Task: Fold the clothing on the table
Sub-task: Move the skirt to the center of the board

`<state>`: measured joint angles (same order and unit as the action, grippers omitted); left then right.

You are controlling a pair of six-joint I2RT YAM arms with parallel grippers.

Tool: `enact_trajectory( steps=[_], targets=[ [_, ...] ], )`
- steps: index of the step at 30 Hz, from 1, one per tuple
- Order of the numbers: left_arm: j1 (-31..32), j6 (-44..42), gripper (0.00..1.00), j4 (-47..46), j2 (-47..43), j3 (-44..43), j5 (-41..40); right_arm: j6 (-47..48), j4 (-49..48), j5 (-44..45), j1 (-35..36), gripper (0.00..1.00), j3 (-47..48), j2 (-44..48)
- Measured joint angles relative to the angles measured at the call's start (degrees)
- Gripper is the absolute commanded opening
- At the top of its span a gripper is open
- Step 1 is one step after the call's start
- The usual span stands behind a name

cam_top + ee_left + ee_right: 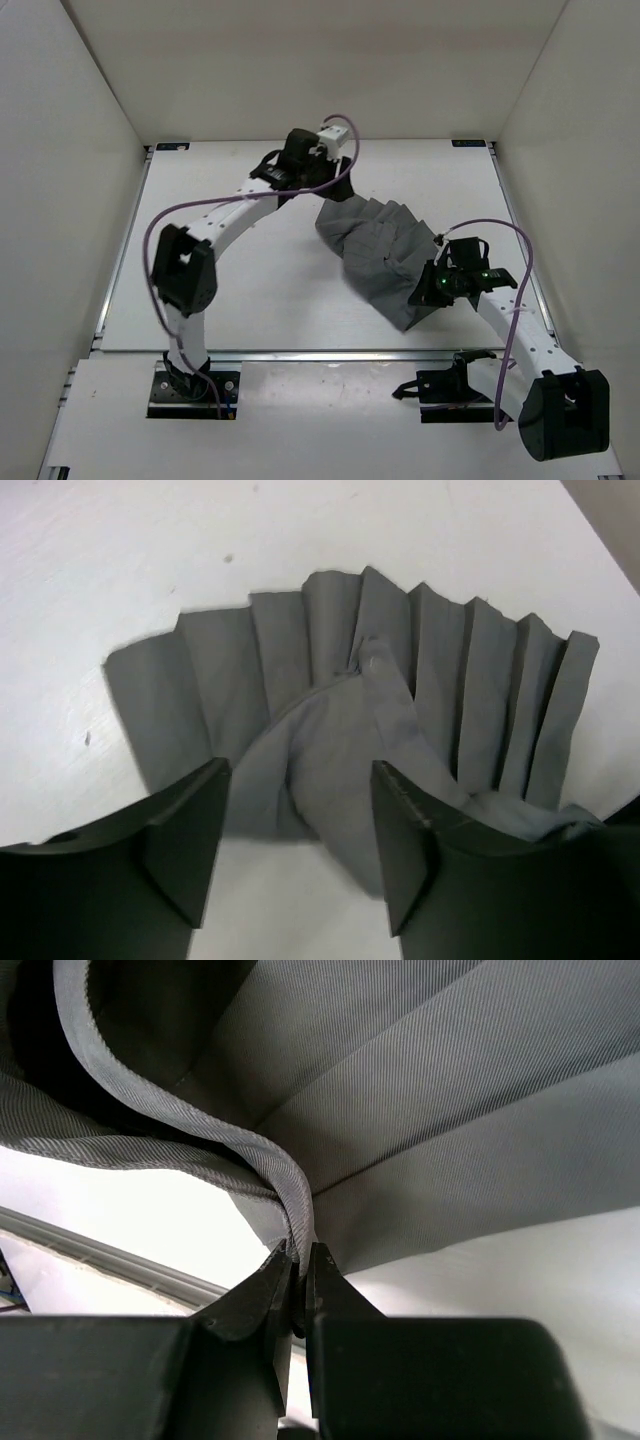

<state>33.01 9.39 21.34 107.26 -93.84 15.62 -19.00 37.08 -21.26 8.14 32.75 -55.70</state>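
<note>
One piece of clothing [380, 255] is being shown lying on the table [250, 300], right of centre, with its long axis running diagonally from the far middle toward the near right edge. Its near right end is being pinched by the right gripper [300, 1275], whose jaws are pressed together on a rolled edge of the fabric. At the far end, the left gripper [297, 830] is being held over the pleated edge with its jaws spread. A raised ridge of fabric is lying between them, but nothing is being clamped by the left gripper. The far end is nearer the left arm, the near end nearer the right. The coming fold is judged to depend on that far end being gripped, since it lies directly below the spread jaws.
</note>
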Motion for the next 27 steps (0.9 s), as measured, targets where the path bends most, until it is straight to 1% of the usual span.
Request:
enact_trajectory(
  steps=[2,6,9,11,13,15,21,22,27],
  targets=[
    [1.07,-0.96,0.75,0.96,7.21,-8.41,1.51,0.44,1.22,0.24,-0.37,0.00,0.63,-0.11],
    [2.75,-2.60,0.76,4.48,19.32,-22.32,4.74,1.01,2.69,0.24,-1.18,0.00,0.70,-0.09],
    [3.63,-3.74,0.76,6.95,26.34,-29.44,6.75,1.03,3.19,0.11,-1.11,0.00,0.70,-0.15],
    [4.02,-4.85,0.74,8.33,29.38,-31.69,8.07,1.01,3.23,-0.13,-1.03,0.00,0.70,-0.22],
    [4.31,-6.03,0.69,9.16,31.23,-32.52,9.22,1.01,3.19,-0.31,-0.94,0.00,0.70,-0.33],
    [4.81,-7.15,0.67,10.14,32.48,-32.65,9.90,1.05,3.21,-0.50,-0.98,0.00,0.70,-0.52],
    [5.97,-9.16,0.71,10.54,34.36,-33.03,10.97,1.25,3.17,-1.51,-1.86,0.00,0.68,-0.92],
    [6.23,-9.22,0.74,10.54,34.82,-33.55,11.06,1.27,3.19,-1.60,-1.86,0.00,0.68,-0.92],
    [7.45,-9.20,0.74,10.58,38.25,-37.94,11.26,1.46,3.19,-2.01,-1.86,0.00,0.68,-0.90]
  ],
)
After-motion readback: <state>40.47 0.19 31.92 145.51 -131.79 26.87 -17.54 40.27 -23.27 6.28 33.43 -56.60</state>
